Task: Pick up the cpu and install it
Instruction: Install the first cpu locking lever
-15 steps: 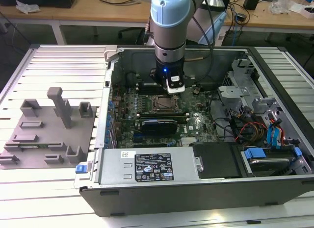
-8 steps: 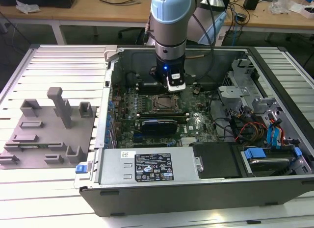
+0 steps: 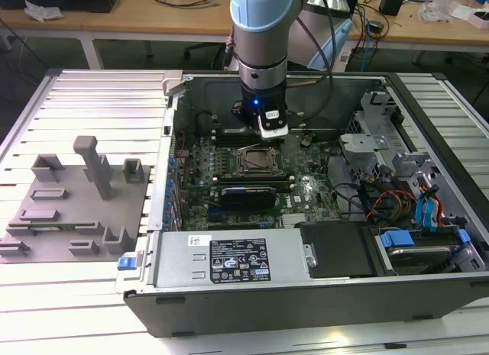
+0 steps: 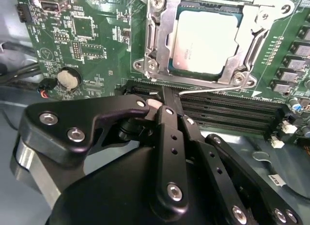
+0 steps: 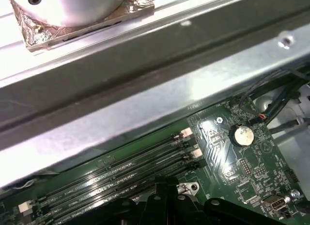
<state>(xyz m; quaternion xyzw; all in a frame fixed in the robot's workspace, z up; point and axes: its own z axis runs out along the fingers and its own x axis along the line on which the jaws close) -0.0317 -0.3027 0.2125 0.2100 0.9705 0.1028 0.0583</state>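
Tray [image 3: 72,210]: grey block tray on the worktop, well off to one side of my claw.
Claw [image 4: 156,105]: my fingers look pressed together, pinching nothing, over the memory slots [image 4: 223,109].
Cpu [image 4: 206,41]: just beyond my claw, already lying in its socket [image 4: 157,38].
Progress: placing appears done; frame seems unlatched.

The small flat square cpu with a pale silver metal top and thin darker rim [image 4: 206,41] lies flat and level inside the socket's metal frame [image 4: 160,38] on the green motherboard [image 4: 87,36], its top facing up. The frame's load plate lies down over the cpu's edges, leaving the middle of the top uncovered.
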